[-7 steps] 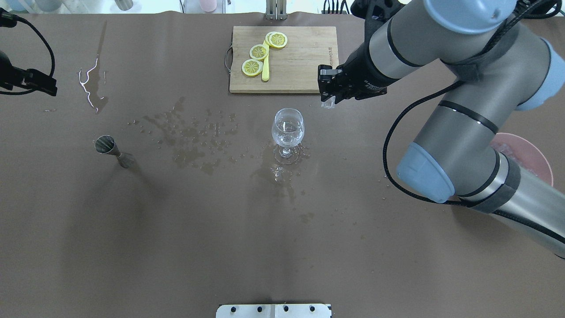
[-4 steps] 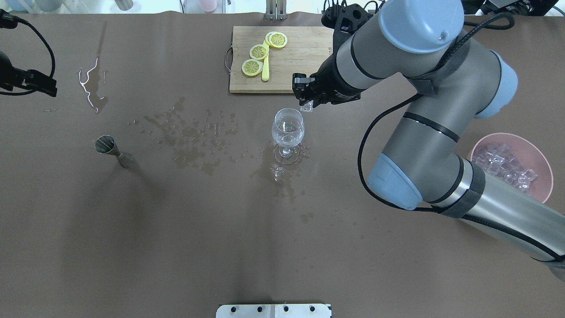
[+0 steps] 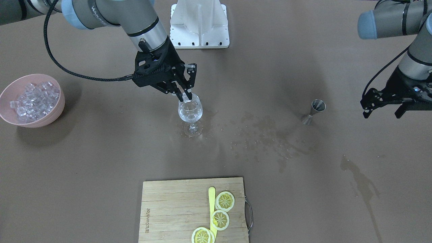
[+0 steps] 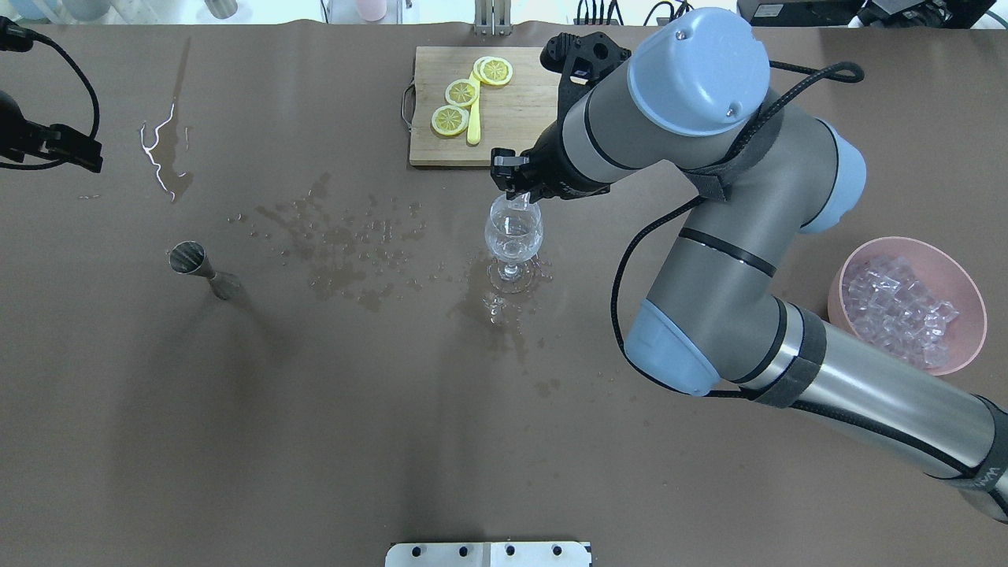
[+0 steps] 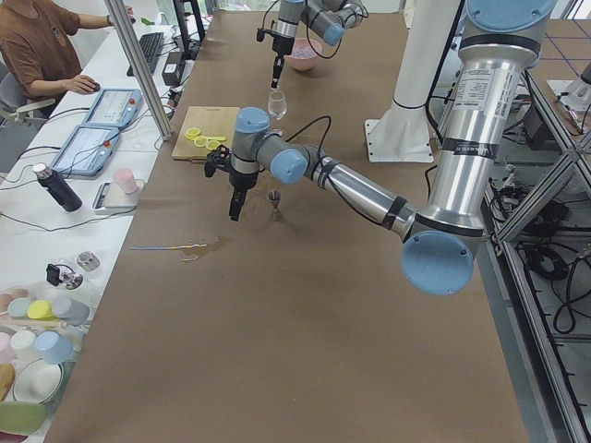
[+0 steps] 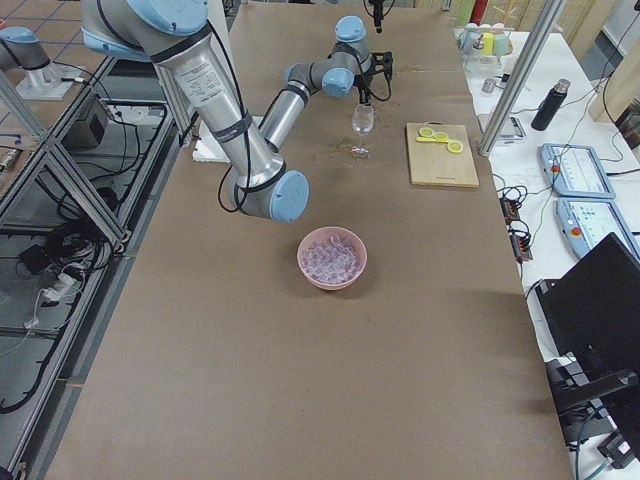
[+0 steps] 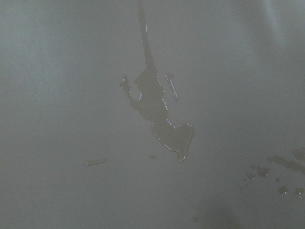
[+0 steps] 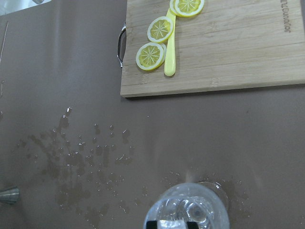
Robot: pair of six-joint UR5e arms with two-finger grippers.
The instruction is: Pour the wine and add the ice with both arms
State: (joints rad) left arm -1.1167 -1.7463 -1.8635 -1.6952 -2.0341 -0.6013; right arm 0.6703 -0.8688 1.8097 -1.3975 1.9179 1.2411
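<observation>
A stemmed wine glass [image 4: 513,235] [image 3: 190,112] stands mid-table with clear contents; no wine is in view. My right gripper [image 4: 517,198] [image 3: 186,97] hangs right over the glass rim, shut on one clear ice cube [image 3: 187,97]. In the right wrist view the glass [image 8: 188,212] lies directly below the fingertips [image 8: 152,224]. More ice [image 4: 894,309] is heaped in a pink bowl [image 4: 979,319] [image 3: 44,121] at the right. My left gripper [image 3: 383,111] hovers open and empty near the table's left edge, above a spill [image 7: 157,109].
A steel jigger [image 4: 189,258] [image 3: 314,108] stands on the left side. A wooden cutting board [image 4: 524,98] [image 3: 168,209] with lemon slices [image 4: 461,92] and a yellow knife lies beyond the glass. Wet patches spread between jigger and glass. A person sits in the exterior left view.
My right arm has swung left with the ice cube, from beside the board's corner to just over the glass. The pink bowl is uncovered. The left arm stayed still.
</observation>
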